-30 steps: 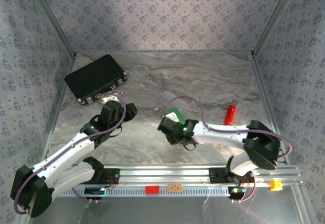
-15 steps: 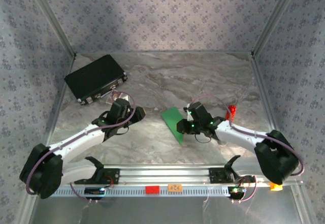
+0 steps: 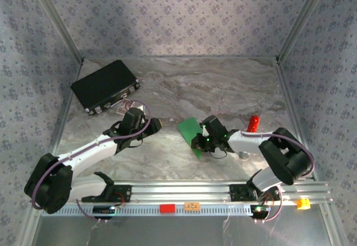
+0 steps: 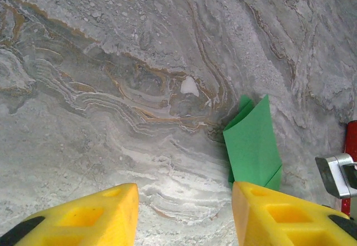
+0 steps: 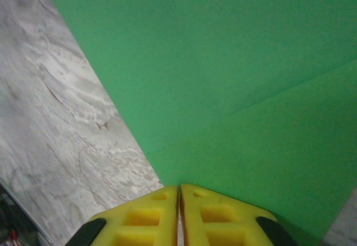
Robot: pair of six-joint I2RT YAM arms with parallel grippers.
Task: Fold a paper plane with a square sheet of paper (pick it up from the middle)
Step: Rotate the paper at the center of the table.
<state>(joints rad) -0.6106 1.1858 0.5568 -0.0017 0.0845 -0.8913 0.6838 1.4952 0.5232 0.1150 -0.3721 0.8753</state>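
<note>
Creases show on the square sheet of paper (image 3: 189, 129) (image 4: 254, 145) (image 5: 223, 62), which I see lying folded and flat on the marble table (image 3: 223, 84) near its middle. My right gripper (image 3: 199, 141) (image 5: 179, 188) sits at the sheet's edge, yellow fingers pressed together; I cannot tell whether any paper is caught between them. My left gripper (image 3: 156, 124) (image 4: 184, 190) hangs just left of the sheet, fingers spread over bare table. A red cylinder (image 3: 254, 123) stands to the right.

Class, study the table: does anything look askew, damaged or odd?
The green paper mid-table is folded unevenly: in the left wrist view one corner peeks out behind another. The black case sits askew at the far left.
</note>
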